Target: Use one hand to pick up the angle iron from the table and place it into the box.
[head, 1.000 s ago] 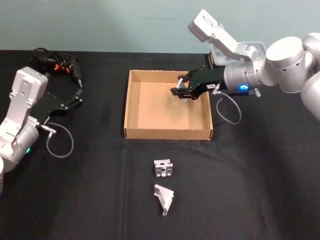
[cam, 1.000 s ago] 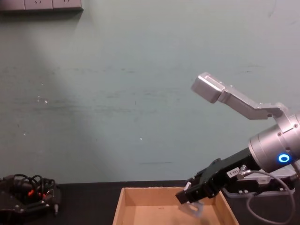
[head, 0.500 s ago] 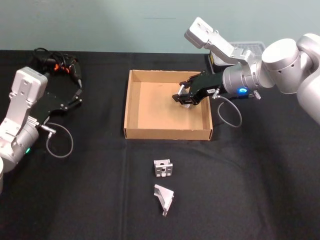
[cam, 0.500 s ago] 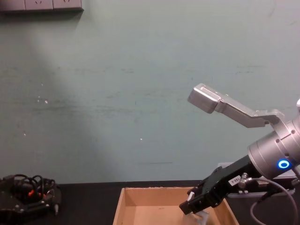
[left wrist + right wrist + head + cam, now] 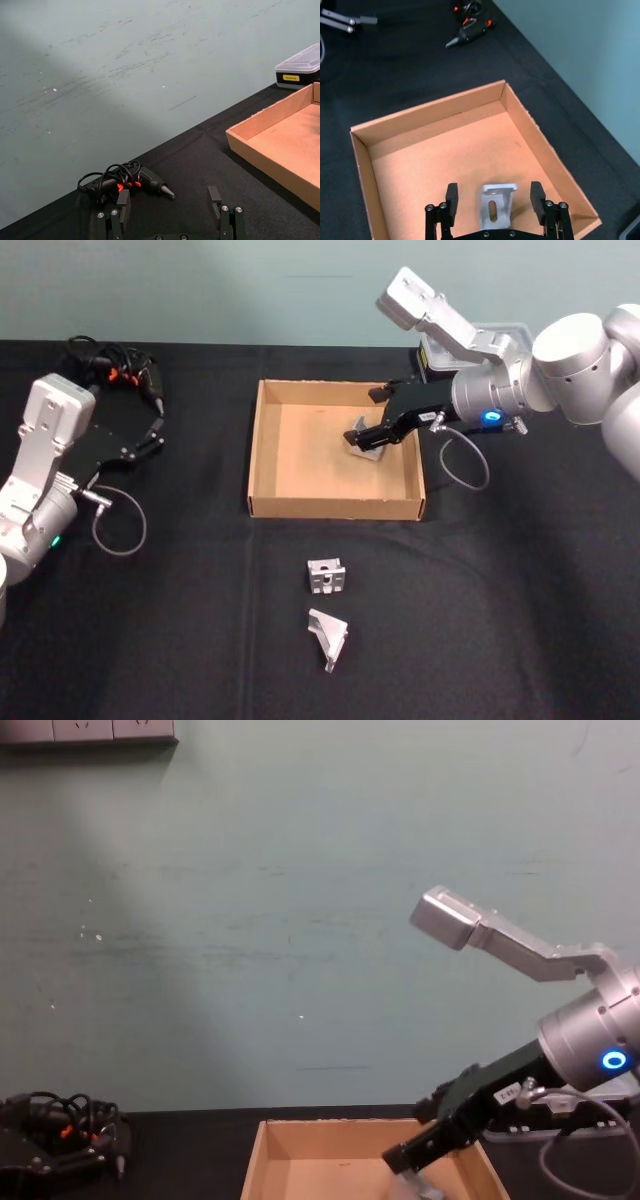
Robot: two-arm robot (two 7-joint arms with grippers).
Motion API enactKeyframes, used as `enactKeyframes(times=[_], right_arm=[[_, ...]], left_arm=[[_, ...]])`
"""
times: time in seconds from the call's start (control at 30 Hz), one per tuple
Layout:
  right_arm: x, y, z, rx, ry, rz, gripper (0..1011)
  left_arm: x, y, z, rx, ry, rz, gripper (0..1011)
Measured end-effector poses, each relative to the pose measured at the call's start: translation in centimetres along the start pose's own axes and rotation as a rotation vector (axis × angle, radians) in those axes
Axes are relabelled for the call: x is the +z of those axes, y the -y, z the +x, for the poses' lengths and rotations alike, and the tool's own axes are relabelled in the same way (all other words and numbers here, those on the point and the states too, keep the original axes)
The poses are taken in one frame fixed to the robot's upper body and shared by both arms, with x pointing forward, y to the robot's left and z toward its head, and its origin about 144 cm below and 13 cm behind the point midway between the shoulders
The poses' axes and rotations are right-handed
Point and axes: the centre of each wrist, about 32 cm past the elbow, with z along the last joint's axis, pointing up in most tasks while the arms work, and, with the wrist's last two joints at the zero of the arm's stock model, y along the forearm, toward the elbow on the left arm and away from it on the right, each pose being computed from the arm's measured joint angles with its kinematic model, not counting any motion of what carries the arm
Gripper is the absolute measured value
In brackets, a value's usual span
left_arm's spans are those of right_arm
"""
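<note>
The tan cardboard box (image 5: 264,456) stands mid-table on the black table (image 5: 520,600). One silver angle iron (image 5: 368,445) lies on the box floor near the right wall. My right gripper (image 5: 362,416) hovers just over it, open; in the right wrist view the angle iron (image 5: 495,209) lies free between the spread fingers (image 5: 451,196) of the right gripper (image 5: 494,196). Two more angle irons (image 5: 326,576) (image 5: 328,637) lie on the table in front of the box. My left gripper (image 5: 154,430) is parked at the far left, open.
A black and orange tool with coiled cable (image 5: 118,370) lies at the back left. A clear-lidded plastic case (image 5: 299,71) sits behind the box on the right. The right arm's cable (image 5: 462,466) loops beside the box's right wall.
The right gripper went down into the box, opened and let go of the angle iron, which now lies on the box floor. The left arm has not moved.
</note>
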Motion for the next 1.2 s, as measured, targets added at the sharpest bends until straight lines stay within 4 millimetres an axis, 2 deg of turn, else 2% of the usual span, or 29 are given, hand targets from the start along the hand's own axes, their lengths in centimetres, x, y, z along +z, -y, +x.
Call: enactKeyframes(times=[0.13, 0.47, 0.57, 0.73, 0.97, 1.2], right_arm=[[0.2, 0.9, 0.0, -0.01, 0.003, 0.031, 1002], [2.0, 4.8, -1.2, 0.009, 0.074, 0.119, 1003], [2.8, 6.7, -1.9, 0.05, 0.106, 0.144, 1003], [3.8, 8.8, -2.9, 0.149, 0.155, 0.145, 1003], [5.0, 9.8, -4.3, 0.285, 0.226, 0.098, 1002], [5.6, 9.4, -5.4, 0.381, 0.269, 0.06, 1003]], left_arm=[[0.0, 0.0, 0.0, 0.0, 0.0, 0.0, 1000], [0.0, 0.0, 0.0, 0.0, 0.0, 0.0, 1000], [0.0, 0.0, 0.0, 0.0, 0.0, 0.0, 1000], [0.0, 0.0, 0.0, 0.0, 0.0, 0.0, 1000], [0.0, 0.0, 0.0, 0.0, 0.0, 0.0, 1000], [0.0, 0.0, 0.0, 0.0, 0.0, 0.0, 1000]])
